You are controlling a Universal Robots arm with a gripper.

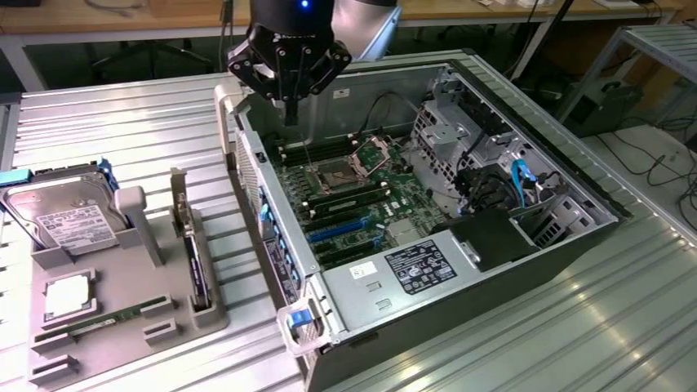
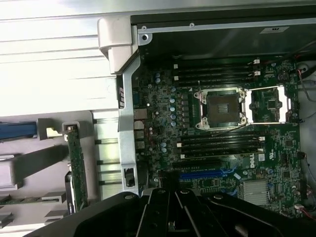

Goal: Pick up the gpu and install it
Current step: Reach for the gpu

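The desk (image 1: 120, 122) was a ribbed sheet of silvery metal, and bright light glared off its near-left part. Along the far side ran a wooden worktop (image 1: 468, 11) on pale legs, with shadow beneath. At the exterior view's right stood a grey metal frame (image 1: 654, 41), with what looked like a dark box (image 1: 599, 102) under it and black cables (image 1: 664, 167) trailing nearby.

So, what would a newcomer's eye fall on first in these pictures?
First the open computer case in the middle, its motherboard bare, with an empty CPU socket. Then the shut gripper, holding nothing, above the case's edge towards the exterior view's left. Further to that left, a grey holder keeps a hard drive and the gpu, which stands on edge.
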